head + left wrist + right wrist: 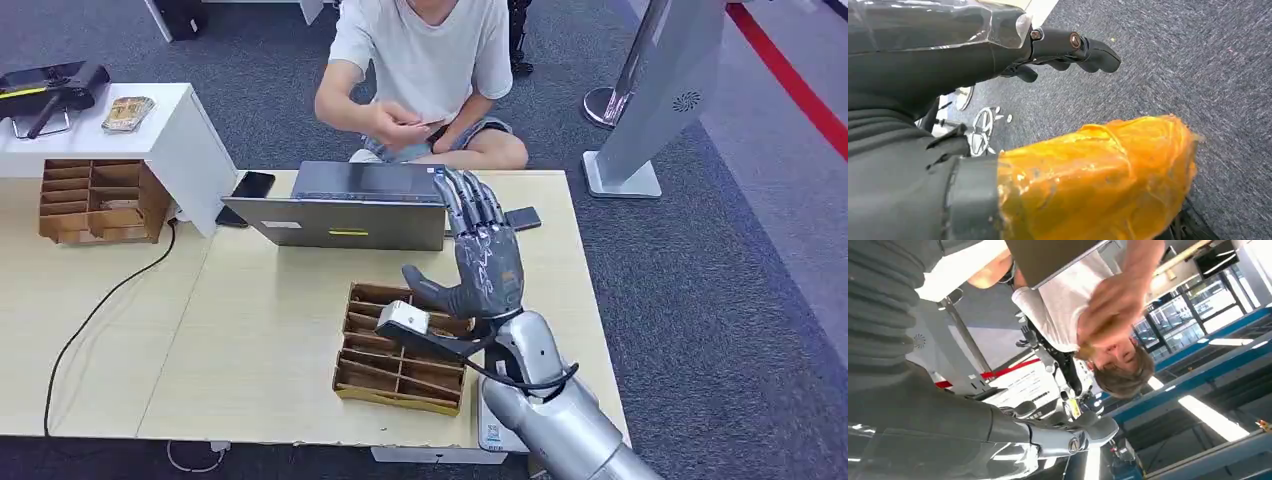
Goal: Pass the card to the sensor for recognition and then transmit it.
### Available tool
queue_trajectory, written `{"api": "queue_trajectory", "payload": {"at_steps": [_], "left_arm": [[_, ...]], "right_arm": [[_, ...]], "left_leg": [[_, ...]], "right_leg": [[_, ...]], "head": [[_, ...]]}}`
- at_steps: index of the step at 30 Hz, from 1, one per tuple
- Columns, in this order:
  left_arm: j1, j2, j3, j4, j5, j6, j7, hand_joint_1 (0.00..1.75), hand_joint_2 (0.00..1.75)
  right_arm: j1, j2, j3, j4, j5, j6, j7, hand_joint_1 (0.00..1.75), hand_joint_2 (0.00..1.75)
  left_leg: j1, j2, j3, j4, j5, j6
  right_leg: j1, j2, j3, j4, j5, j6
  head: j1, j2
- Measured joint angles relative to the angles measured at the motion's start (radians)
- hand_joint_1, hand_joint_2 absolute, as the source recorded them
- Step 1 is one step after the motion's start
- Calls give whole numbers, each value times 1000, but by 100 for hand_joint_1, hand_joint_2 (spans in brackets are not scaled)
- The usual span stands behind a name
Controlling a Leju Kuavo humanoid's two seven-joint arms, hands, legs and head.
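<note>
My right hand (480, 255) is raised over the table's right part, fingers spread and pointing away from me, holding nothing. In the right wrist view its thumb (1088, 432) and fingers are also empty. Across the table sits a person (420, 60) who holds a small card (428, 122) in one hand; the right wrist view shows that hand (1110, 305) blurred. A small black sensor device (523, 218) lies just right of the grey laptop (350, 205), beside my fingertips. My left hand (1068, 47) hangs over carpet with nothing in it.
A brown wooden divider tray (400, 355) lies below my right hand. A second wooden tray (95, 200) and a white stand (160, 135) with a card stack (127, 112) are at the left. A black phone (252, 185) and a cable (100, 300) lie nearby.
</note>
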Motion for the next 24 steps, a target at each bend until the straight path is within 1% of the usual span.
{"api": "queue_trajectory", "payload": {"at_steps": [2,4,8,12,15,22,23,24], "left_arm": [[0,0,0,0,5,3,0,0,0],[0,0,0,0,10,8,0,0,0],[0,-3,0,0,31,21,-9,0,0],[0,-5,1,0,40,29,-12,0,0],[0,-5,1,0,41,29,-12,0,0],[0,-5,1,0,41,29,-12,0,0],[0,-5,1,0,44,29,-13,0,0],[0,-5,5,0,57,35,-23,0,0]], "right_arm": [[4,0,5,-9,-1,-8,-6,0,0],[19,0,8,-28,-11,-36,-16,0,0],[78,-1,11,-90,-55,-104,-69,0,0],[133,-5,13,-146,-74,-109,-101,0,0],[149,-8,13,-168,-75,-109,-101,0,0],[153,-9,13,-173,-76,-109,-101,0,0],[166,-10,12,-189,-96,-109,-132,0,0],[215,-10,0,-227,-138,-109,-225,0,0]], "left_leg": [[0,0,0,0,0,0],[0,0,0,0,0,0],[0,0,0,0,0,0],[0,0,0,0,0,0],[0,0,0,0,0,0],[0,0,0,0,0,0],[0,0,0,0,0,0],[0,0,0,0,0,0]], "right_leg": [[0,0,0,0,0,0],[0,0,0,0,0,0],[0,0,0,0,0,0],[0,0,-1,0,0,0],[0,0,0,0,0,0],[0,0,0,0,0,0],[0,0,0,0,0,0],[0,0,0,0,0,0]], "head": [[0,0],[0,0],[0,0],[0,0],[0,0],[0,0],[0,0],[0,0]]}}
